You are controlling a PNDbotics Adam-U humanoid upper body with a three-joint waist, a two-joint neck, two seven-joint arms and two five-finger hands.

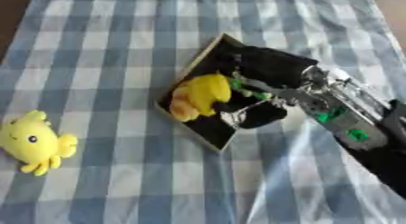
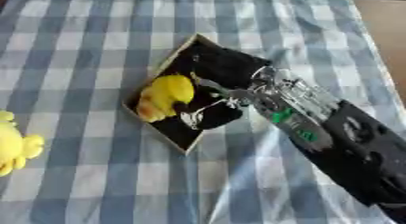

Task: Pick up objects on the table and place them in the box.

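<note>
Checked blue-and-white cloth covers the desk. Near its middle sits a shallow black box holding a yellow toy. The robot's right hand reaches into the box from the right, just beside that toy; whether its fingers grip anything cannot be told. A second yellow plush toy lies well apart at the left.

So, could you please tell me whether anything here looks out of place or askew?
The box sits turned cornerwise to the cloth's checks. One yellow plush toy lies out on the cloth at the left, while the right hand reaches into the box beside another yellow toy.
</note>
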